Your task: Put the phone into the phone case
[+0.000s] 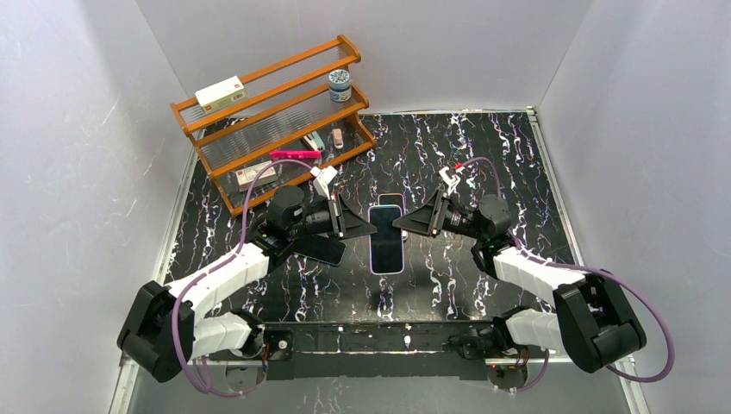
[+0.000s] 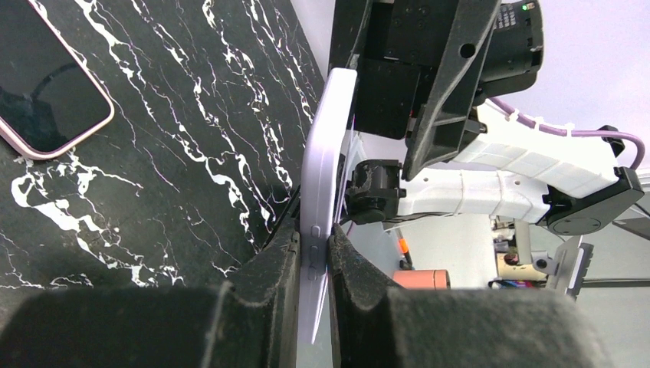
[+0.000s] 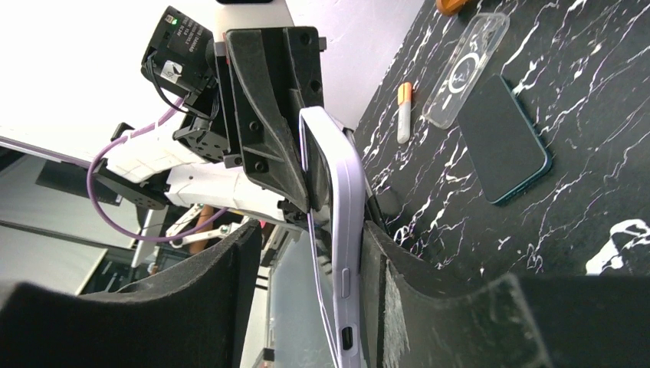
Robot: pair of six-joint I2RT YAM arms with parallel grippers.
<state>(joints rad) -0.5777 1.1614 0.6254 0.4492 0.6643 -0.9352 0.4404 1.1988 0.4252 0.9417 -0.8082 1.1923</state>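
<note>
Black marbled counter (image 2: 192,115), near its middle: my left gripper (image 2: 314,234) pinches the lavender phone case (image 2: 326,153) by one edge; my right gripper (image 3: 312,230) straddles it, part open.

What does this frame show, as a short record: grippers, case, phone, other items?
left gripper: shut on case
right gripper: part open around the case's opposite side
case: lavender, held by the left gripper over mid-table
phone: dark screen shows inside the lavender rim; whether it is fully seated cannot be told
loose on table: clear case, teal-edged phone, pink-edged phone
far left: wooden rack with small items
</note>
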